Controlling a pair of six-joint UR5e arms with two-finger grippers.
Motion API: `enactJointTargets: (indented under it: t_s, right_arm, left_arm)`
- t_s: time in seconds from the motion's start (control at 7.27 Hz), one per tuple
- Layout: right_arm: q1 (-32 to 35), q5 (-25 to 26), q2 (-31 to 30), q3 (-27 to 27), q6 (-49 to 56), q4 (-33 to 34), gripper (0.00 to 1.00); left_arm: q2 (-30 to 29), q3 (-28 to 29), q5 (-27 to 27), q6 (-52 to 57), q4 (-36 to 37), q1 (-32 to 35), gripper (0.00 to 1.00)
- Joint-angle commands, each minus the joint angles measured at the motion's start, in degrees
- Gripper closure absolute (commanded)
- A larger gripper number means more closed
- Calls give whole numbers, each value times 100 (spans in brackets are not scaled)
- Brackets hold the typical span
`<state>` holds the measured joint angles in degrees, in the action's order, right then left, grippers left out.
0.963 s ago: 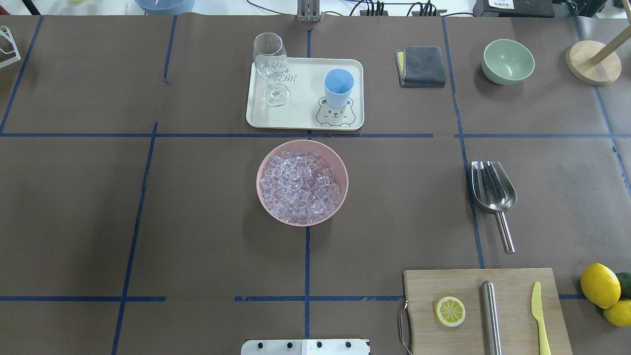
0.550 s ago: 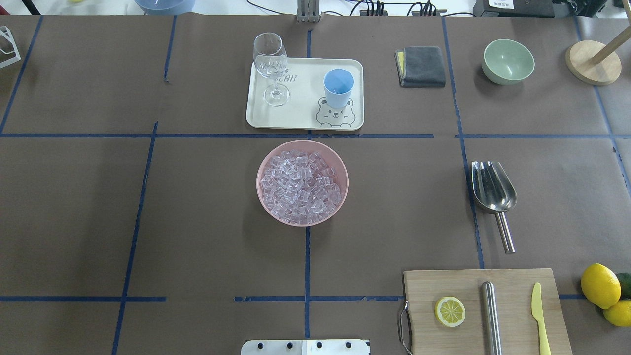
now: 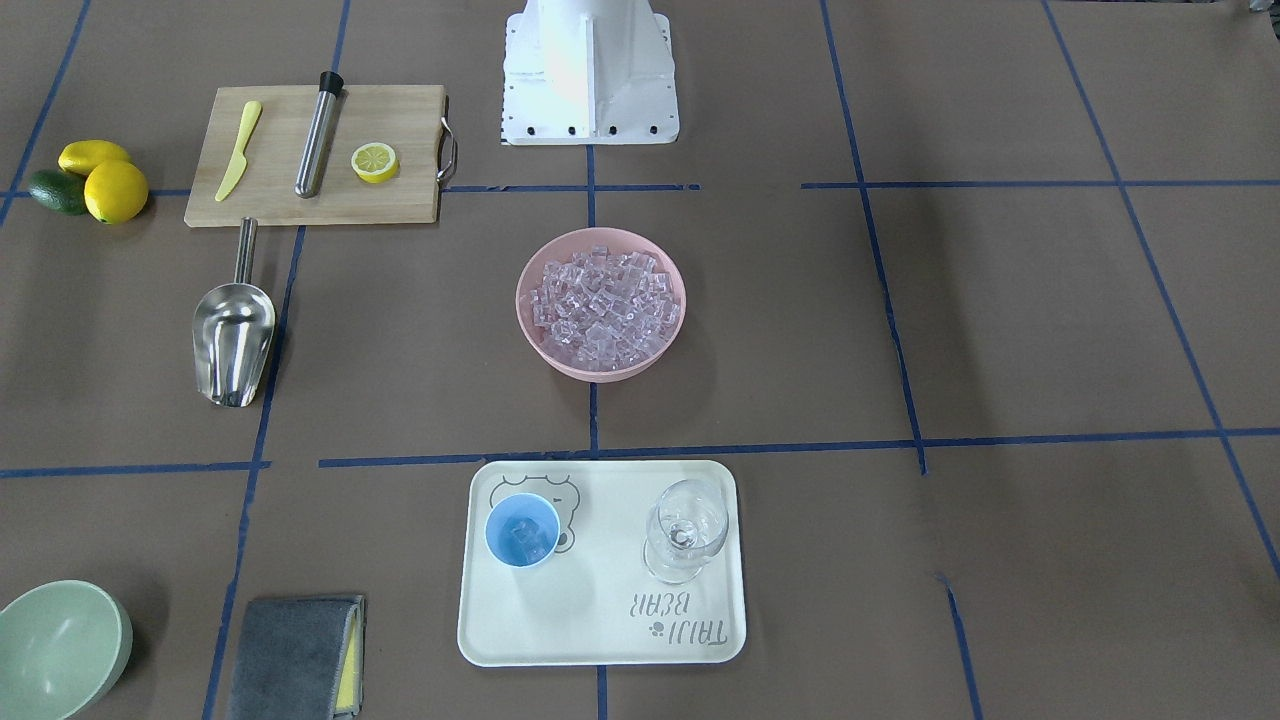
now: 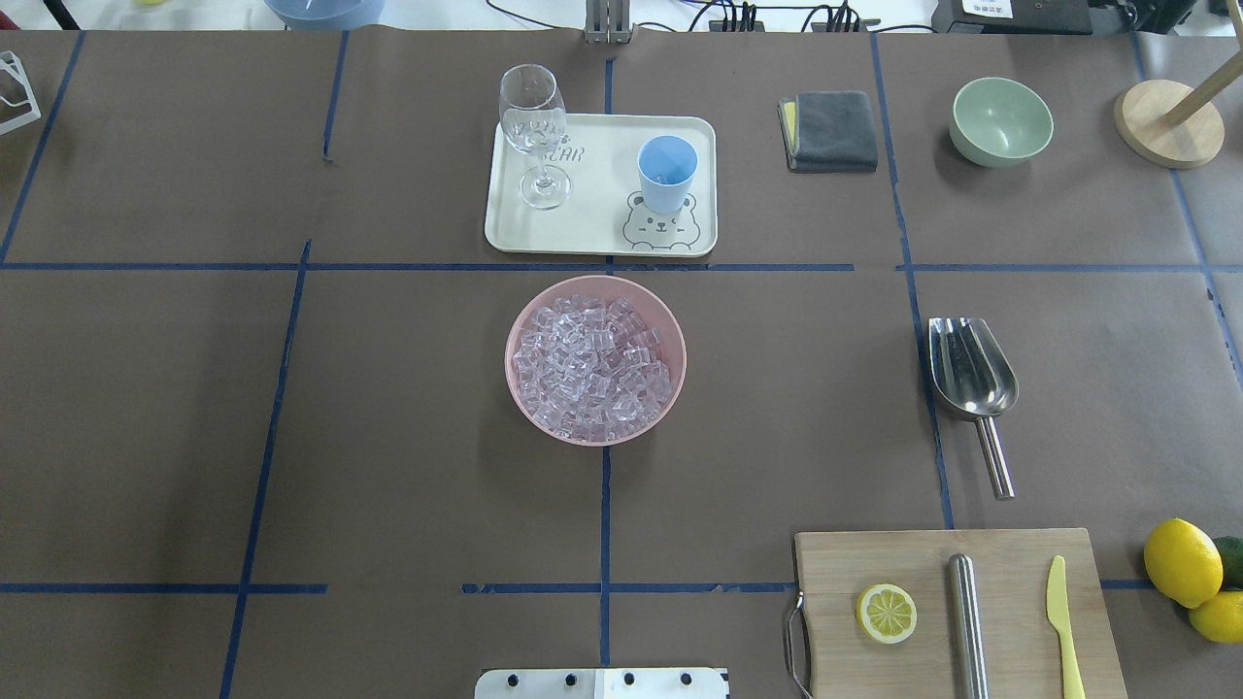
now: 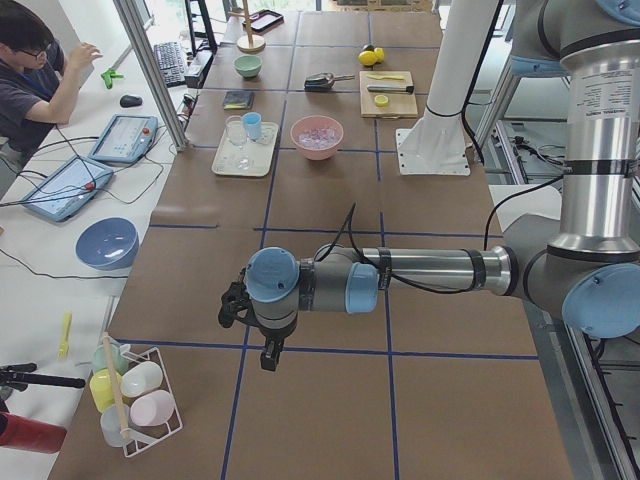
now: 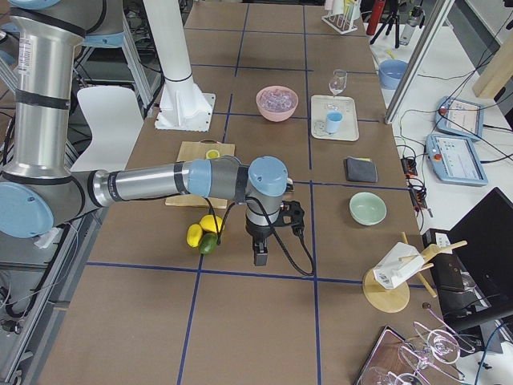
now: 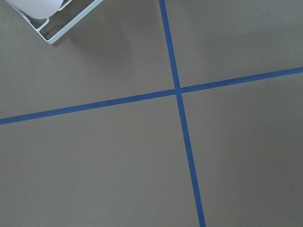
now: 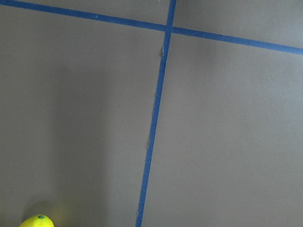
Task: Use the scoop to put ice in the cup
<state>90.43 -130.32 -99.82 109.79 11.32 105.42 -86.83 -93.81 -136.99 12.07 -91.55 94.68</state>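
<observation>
Scoop (image 4: 971,374) lies well apart from left pincer (image 5: 268,358) and right pincer (image 6: 260,257).

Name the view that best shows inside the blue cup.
Exterior front-facing: it looks into the cup, showing ice inside. Overhead shows mainly its wall; side views show it tiny; wrist views miss it.

the left gripper (image 5: 268,352) and the right gripper (image 6: 260,255) show only in the side views, and their fingers are too small to tell whether they stand apart. the front view's lower edge cuts the pale green bowl (image 3: 55,640) and the grey cloth (image 3: 295,655). the cutting board (image 4: 1015,602) runs off the overhead view's bottom. only a sliver of a lemon (image 8: 37,221) shows in the right wrist view. the left wrist view's top edge clips a white wire rack (image 7: 47,40).
</observation>
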Motion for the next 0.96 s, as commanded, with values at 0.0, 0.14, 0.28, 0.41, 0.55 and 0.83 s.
enactJointTargets:
  t_s: [0.0, 0.14, 0.28, 0.41, 0.55, 0.83]
  right_arm:
    - [19, -37, -29, -64, 11, -13, 0]
    - [19, -81, -3, -150, 2, 5, 0]
    - [19, -46, -11, -177, 19, -4, 0]
    - [19, -29, -46, -247, 54, -4, 0]
    - [19, -37, -38, -265, 28, -4, 0]
    - [19, -63, -29, -222, 28, -13, 0]
  left_arm:
    - [0, -41, 32, -3, -12, -11, 0]
    - [0, -58, 24, -3, -12, -11, 0]
    - [26, -59, 23, 5, -12, -11, 0]
    - [35, -59, 41, -3, -4, -11, 0]
    - [35, -32, 58, 5, -4, -11, 0]
    - [35, -85, 408, 14, -4, -11, 0]
